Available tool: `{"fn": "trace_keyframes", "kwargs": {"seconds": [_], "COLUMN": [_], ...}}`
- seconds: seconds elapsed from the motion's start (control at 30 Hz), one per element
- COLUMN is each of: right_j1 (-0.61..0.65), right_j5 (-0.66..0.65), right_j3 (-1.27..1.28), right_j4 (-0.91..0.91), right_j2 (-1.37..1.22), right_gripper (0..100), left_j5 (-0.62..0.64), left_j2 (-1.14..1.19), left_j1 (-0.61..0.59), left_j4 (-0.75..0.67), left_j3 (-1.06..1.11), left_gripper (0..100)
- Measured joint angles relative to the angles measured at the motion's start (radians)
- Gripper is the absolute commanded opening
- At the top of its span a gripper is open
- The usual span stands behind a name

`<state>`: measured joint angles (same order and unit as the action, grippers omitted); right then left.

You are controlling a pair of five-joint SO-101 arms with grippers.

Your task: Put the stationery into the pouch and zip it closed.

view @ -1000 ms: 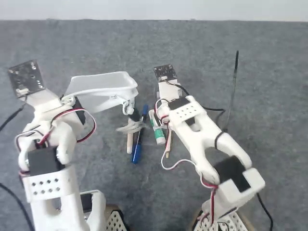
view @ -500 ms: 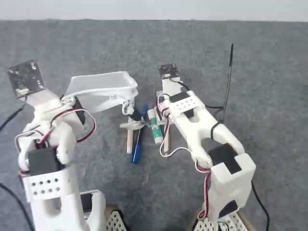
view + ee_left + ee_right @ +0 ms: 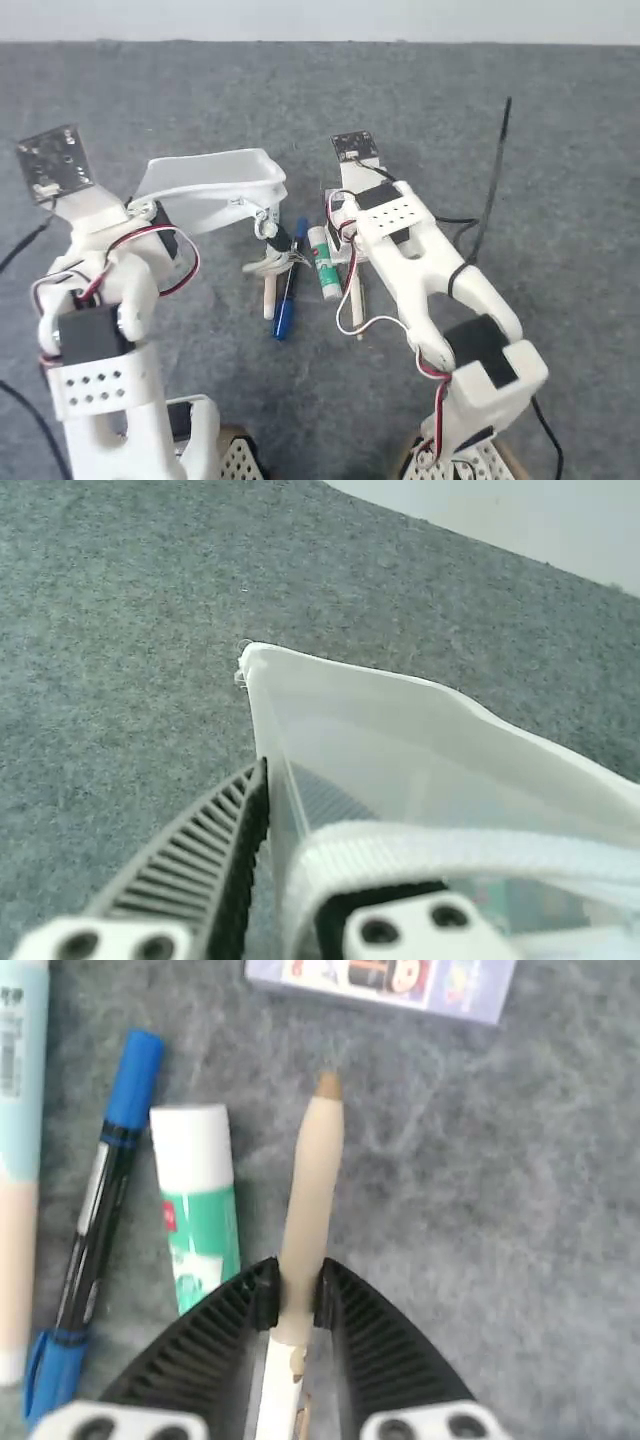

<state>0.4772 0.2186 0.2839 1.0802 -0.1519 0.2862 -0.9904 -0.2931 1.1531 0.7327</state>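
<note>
The left gripper (image 3: 272, 810) has its fingers clamped on the rim of the white pouch (image 3: 215, 190), holding its mouth raised and open for loading. The right gripper (image 3: 295, 1285) has its fingers closed on the beige pencil (image 3: 312, 1160) beside the glue stick (image 3: 195, 1190) and blue pen (image 3: 100, 1190) on the tabletop (image 3: 500, 1210), likely to carry it over.

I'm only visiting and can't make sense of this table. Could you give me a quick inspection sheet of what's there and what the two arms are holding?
Surface: grey felt-like mat.
Job's things: white see-through pouch, mouth open; blue pen, glue stick, pale pen, beige pencil and small printed box, all outside it.
Clutter: nothing seen.
Grippers: left gripper, fingers clamped on the pouch's rim; right gripper, fingers shut on the beige pencil.
Cables: red and white wires on the arms; black cable over the mat.
Surroundings: pale wall behind the mat.
</note>
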Motion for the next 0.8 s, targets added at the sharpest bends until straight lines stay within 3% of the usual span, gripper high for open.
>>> {"fn": "trace_keyframes", "kwargs": {"seconds": [0.57,0.8], "right_j1": [0.003,0.097], "right_j5": [0.000,0.000], "right_j3": [0.005,0.164], "right_j4": [0.196,0.163], "right_j2": [0.365,0.586], "right_gripper": [0.6,0.6], "left_j5": [0.000,0.000], "left_j2": [0.000,0.000], "left_j1": [0.000,0.000], "left_j4": [0.000,0.000], "left_j3": [0.000,0.000], "left_gripper": [1,1]}}
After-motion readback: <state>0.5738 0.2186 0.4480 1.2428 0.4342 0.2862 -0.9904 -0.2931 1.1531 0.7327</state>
